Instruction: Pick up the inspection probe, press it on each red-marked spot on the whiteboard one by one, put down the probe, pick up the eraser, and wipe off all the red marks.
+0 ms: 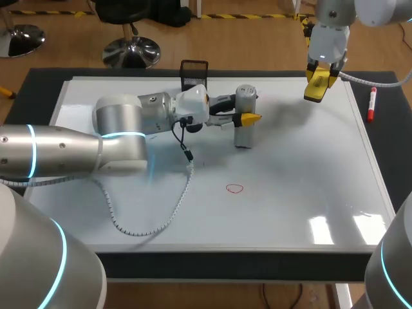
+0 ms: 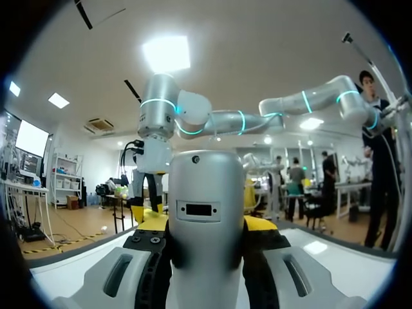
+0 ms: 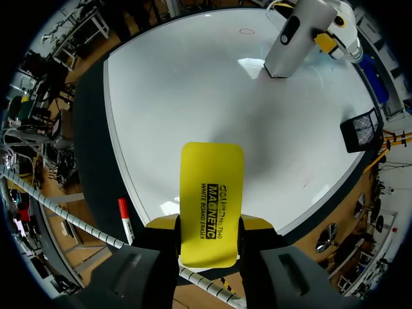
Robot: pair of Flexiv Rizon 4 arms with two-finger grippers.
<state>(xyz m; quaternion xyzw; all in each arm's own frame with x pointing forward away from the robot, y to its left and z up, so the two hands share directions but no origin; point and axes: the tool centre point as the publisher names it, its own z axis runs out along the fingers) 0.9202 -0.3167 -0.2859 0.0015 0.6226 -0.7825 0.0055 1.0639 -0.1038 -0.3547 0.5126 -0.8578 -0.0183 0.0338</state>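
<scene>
Over whiteboard (image 1: pixel 290 193) with red circle (image 1: pixel 235 188) just in front of the middle, clamped upright probe (image 1: pixel 245 96) in left gripper (image 1: pixel 250 118) and eraser (image 3: pixel 212 187) in right gripper (image 1: pixel 320 78) above back right corner.

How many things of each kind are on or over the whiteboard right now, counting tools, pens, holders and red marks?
probe: 1
eraser: 1
red marker: 1
mesh holder: 1
red mark: 1
Total: 5

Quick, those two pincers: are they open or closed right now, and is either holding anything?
Left pincer: closed, holding the probe.
Right pincer: closed, holding the eraser.
</scene>
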